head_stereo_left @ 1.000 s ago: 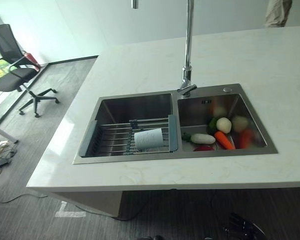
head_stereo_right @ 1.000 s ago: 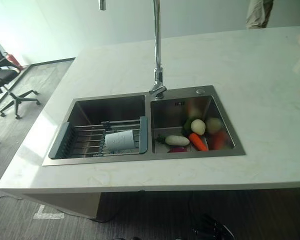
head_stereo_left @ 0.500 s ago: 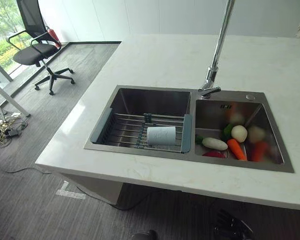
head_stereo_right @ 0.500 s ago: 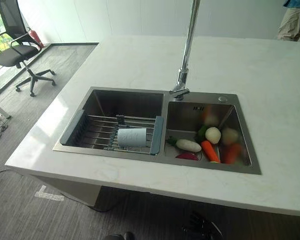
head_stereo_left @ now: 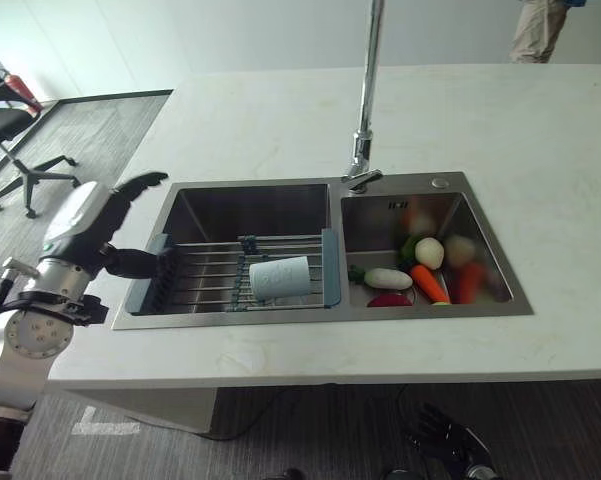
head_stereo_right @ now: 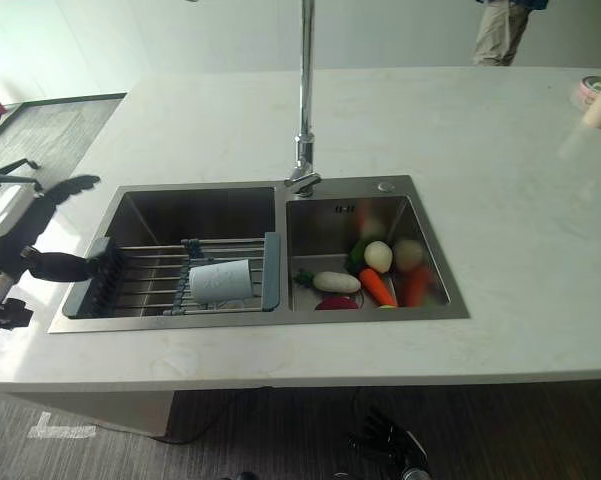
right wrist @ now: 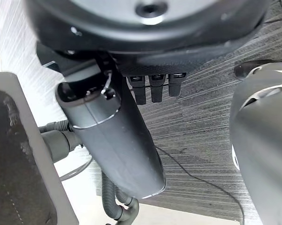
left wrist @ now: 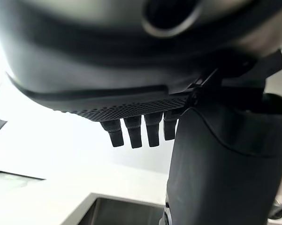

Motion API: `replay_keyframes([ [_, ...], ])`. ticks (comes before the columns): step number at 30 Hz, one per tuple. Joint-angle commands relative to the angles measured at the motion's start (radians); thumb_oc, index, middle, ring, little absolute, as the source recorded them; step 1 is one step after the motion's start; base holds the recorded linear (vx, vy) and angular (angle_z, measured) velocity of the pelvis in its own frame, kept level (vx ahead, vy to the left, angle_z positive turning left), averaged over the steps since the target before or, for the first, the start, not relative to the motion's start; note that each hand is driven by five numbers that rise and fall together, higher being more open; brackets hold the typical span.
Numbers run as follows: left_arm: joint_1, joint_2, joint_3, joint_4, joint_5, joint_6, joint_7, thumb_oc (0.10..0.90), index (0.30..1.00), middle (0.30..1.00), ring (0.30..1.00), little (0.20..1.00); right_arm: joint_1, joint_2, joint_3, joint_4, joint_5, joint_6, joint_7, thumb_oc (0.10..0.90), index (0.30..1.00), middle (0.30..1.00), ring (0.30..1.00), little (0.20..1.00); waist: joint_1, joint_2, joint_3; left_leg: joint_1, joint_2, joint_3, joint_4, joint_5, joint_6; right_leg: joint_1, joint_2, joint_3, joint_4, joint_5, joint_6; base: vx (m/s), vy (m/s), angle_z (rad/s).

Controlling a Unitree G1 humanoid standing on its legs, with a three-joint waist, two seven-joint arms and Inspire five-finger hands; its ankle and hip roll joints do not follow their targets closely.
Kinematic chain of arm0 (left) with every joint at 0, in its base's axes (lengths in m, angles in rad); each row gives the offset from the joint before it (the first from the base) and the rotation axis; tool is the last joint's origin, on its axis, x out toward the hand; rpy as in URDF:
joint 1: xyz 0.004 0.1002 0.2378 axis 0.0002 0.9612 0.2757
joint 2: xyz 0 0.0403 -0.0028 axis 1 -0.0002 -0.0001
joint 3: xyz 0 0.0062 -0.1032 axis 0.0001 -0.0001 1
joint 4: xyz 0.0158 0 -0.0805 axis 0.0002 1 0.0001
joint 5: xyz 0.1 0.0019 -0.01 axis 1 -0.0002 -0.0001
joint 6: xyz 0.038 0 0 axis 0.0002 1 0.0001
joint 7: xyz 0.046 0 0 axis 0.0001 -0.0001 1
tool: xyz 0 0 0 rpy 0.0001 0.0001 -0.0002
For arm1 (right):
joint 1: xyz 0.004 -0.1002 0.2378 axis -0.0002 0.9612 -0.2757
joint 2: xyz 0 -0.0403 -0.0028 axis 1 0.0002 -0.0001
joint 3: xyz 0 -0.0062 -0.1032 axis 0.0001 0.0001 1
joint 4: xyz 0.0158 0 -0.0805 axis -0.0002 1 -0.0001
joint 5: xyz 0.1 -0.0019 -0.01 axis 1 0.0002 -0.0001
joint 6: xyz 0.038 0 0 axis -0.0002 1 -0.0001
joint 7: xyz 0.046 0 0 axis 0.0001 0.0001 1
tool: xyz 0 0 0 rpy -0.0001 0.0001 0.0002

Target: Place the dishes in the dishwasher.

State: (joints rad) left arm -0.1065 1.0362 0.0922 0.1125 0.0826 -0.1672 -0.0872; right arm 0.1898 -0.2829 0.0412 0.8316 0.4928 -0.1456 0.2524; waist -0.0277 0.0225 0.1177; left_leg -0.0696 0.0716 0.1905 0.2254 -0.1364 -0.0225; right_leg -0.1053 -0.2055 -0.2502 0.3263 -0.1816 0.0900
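1. The cup [head_stereo_left: 280, 278] lies on its side on the wire rack [head_stereo_left: 205, 270] that spans the left basin of the sink [head_stereo_left: 230, 205]. Its open mouth faces the rack's grey end piece next to the divider. We judge it to be light, rigid and smooth-walled. On the bars it would probably roll if nudged from the side.
2. We judge the best hold to be across the body, thumb on one wall and fingers on the other, pinched near the middle. Taking it by the rim would risk tipping it between the bars. If it is ceramic, a drop into the steel basin could chip it; we cannot tell the material.
3. The right basin holds vegetables [head_stereo_left: 420, 270]: a carrot, a white radish and other pieces. They are well apart from the cup.
4. The faucet [head_stereo_left: 365, 90] rises behind the divider, clear of a lift straight up from the rack.
5. The left hand [head_stereo_left: 115, 215] hovers at the left end of the rack, fingers extended and holding nothing.
6. The right hand [head_stereo_left: 445, 440] hangs low below the counter edge, fingers relaxed and empty.
7. A person [head_stereo_left: 540, 25] stands beyond the far side of the counter.
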Motion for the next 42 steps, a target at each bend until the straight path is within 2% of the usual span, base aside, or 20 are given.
replay_keyframes([
  [1, -0.161, 0.04, 0.08, 0.028, -0.086, 0.002, -0.033, 0.8, 0.9, 0.9, 0.9, 0.9, -0.021, -0.033, -0.023, -0.074, 0.021, -0.034, 0.01, 0.8, 0.9, 0.9, 0.9, 0.9, -0.012, 0.015, -0.036, -0.02, 0.057, 0.015, 0.075, -0.133, -0.035, 0.026, -0.051, 0.035, -0.026, -0.025, 0.106, -0.01, -0.001, -0.26],
  [9, -0.219, 0.064, 0.029, 0.069, -0.151, -0.011, -0.074, 0.8, 0.9, 0.9, 0.9, 0.9, -0.005, -0.044, -0.027, -0.069, 0.024, -0.026, 0.007, 0.8, 0.9, 0.9, 0.9, 0.9, -0.032, 0.022, -0.032, -0.023, 0.063, 0.037, 0.075, -0.13, -0.039, 0.01, -0.058, 0.042, -0.026, -0.016, 0.112, -0.03, -0.001, -0.09],
  [17, -0.268, 0.062, -0.022, 0.075, -0.148, -0.002, -0.096, 0.8, 0.9, 0.9, 0.9, 0.9, 0.003, -0.049, -0.027, -0.071, 0.03, -0.035, 0.009, 0.8, 0.9, 0.9, 0.9, 0.9, -0.044, 0.024, -0.026, -0.019, 0.065, 0.046, 0.075, -0.133, -0.041, 0.008, -0.063, 0.046, -0.026, -0.014, 0.119, -0.02, -0.008, -0.03],
  [24, -0.301, 0.045, -0.082, 0.06, -0.241, -0.001, -0.209, 0.8, 0.9, 0.9, 0.9, 0.9, 0.014, -0.051, -0.035, -0.053, 0.007, -0.032, 0.006, 0.8, 0.9, 0.9, 0.9, 0.9, -0.066, 0.032, -0.022, -0.011, 0.069, 0.065, 0.075, -0.133, -0.041, 0.002, -0.062, 0.062, -0.026, -0.011, 0.122, -0.01, -0.005, -0.07],
  [29, -0.32, 0.048, -0.113, 0.026, -0.197, -0.002, -0.224, 0.8, 0.9, 0.9, 0.9, 0.9, 0.011, -0.054, -0.04, -0.044, 0.012, -0.024, 0.001, 0.8, 0.9, 0.9, 0.9, 0.9, -0.07, 0.031, -0.026, -0.015, 0.07, 0.071, 0.075, -0.129, -0.039, -0.006, -0.061, 0.068, -0.026, -0.006, 0.122, 0.0, -0.003, -0.03],
  [35, -0.337, 0.057, -0.14, 0.003, -0.213, 0.022, -0.257, 0.8, 0.9, 0.9, 0.9, 0.9, 0.012, -0.053, -0.043, -0.024, 0.019, -0.025, 0.007, 0.8, 0.9, 0.9, 0.9, 0.9, -0.074, 0.032, -0.025, -0.007, 0.068, 0.075, 0.075, -0.134, -0.036, -0.002, -0.06, 0.072, -0.026, -0.008, 0.124, 0.0, -0.002, -0.08],
  [42, -0.324, 0.073, -0.133, -0.011, -0.218, 0.046, -0.305, 0.8, 0.9, 0.9, 0.9, 0.9, 0.009, -0.059, -0.065, 0.03, 0.019, -0.042, 0.006, 0.8, 0.9, 0.9, 0.9, 0.9, -0.07, 0.036, -0.026, -0.006, 0.069, 0.075, 0.075, -0.134, -0.037, -0.003, -0.06, 0.071, -0.026, -0.007, 0.124, 0.0, 0.0, 0.0],
])
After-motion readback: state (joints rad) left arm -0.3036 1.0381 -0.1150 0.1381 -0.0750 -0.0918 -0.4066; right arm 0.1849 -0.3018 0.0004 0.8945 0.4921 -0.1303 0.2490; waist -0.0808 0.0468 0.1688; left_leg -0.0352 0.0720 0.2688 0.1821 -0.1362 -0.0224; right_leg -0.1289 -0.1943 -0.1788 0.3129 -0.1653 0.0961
